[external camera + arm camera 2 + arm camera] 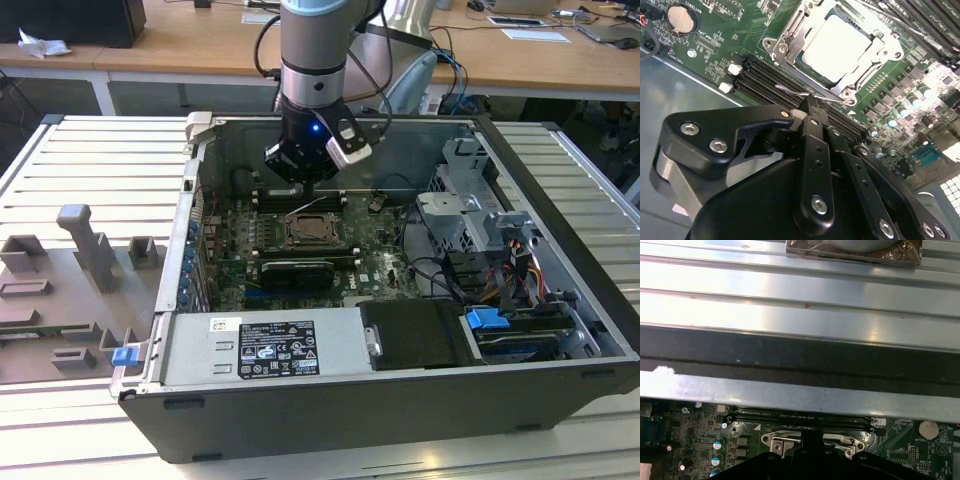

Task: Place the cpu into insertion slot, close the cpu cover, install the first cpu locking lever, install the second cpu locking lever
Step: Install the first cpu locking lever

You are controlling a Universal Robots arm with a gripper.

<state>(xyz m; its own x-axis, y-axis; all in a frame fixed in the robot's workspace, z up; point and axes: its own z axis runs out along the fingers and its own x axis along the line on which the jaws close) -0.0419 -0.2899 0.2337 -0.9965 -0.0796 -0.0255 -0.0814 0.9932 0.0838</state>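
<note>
Fingertips of gripper (810,107) closed together on thin wire locking lever (790,91) beside cpu cover (837,47). Lever looks springy, slippery — best gripped at its bent end; cpu (837,47) seated, fragile.

Computer case (560,300): black, open, lying on the table (80,160).
Power supply (265,348): silver box at the case's near edge, label on top.
Drive cage (470,215): grey metal, toward the exterior view's right.
Coin battery (681,17): round, on the green motherboard (715,37).
Memory slots (765,80): long, black, parallel.
Grey fixtures (85,250): on the table, exterior view's left.
</note>
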